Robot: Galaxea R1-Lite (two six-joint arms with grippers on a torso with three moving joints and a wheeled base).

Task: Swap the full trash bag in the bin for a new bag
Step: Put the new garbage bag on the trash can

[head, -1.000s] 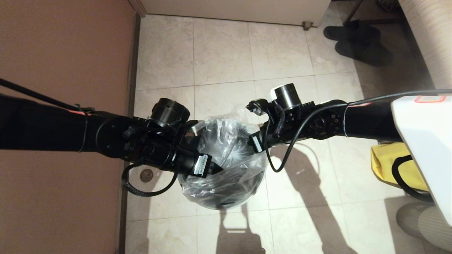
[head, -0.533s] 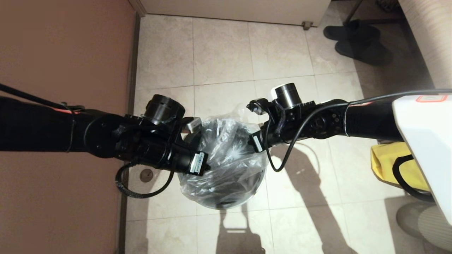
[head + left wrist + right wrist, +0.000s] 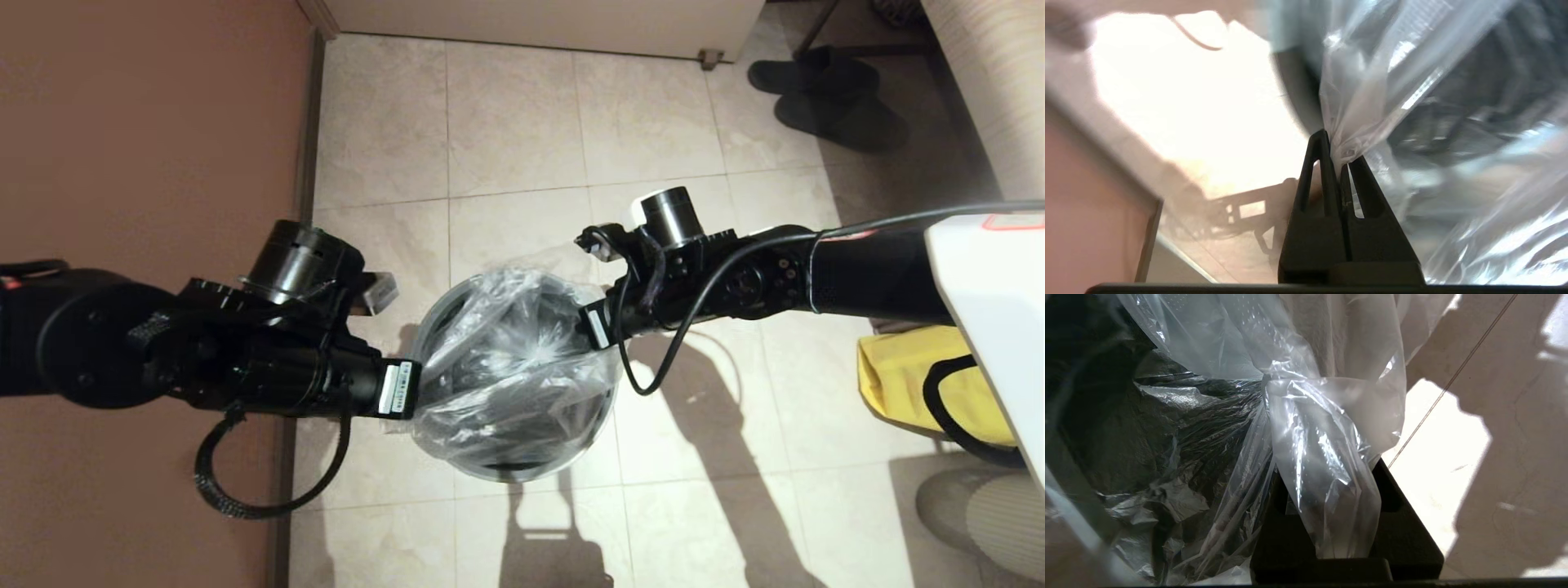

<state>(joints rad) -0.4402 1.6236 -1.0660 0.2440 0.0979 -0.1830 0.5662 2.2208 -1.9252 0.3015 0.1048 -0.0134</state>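
So our left gripper (image 3: 1340,161) has just clamped down: a second ago it hung over the left part of the bin (image 3: 457,298) mouth, and now its fingers (image 3: 1319,163) are pressed together on a fold of the new bag (image 3: 510,367), with the whole left arm pulled back out toward the wall side. That tug has dragged the clear plastic across to the left edge of the rim, which is what we want, since the bag is wider than the mouth and needs spreading. The right gripper (image 3: 1327,498) hasn't budged; it sits at the opposite side of the rim with its fingers pinching a thick bunch of the same bag. So we've got 2 grips on opposite edges and the bag draped over the bin on the tiled floor, sagging into the black inside. Our guess is the next bit is folding each edge down over the rim, because nothing looks hooked over it yet.
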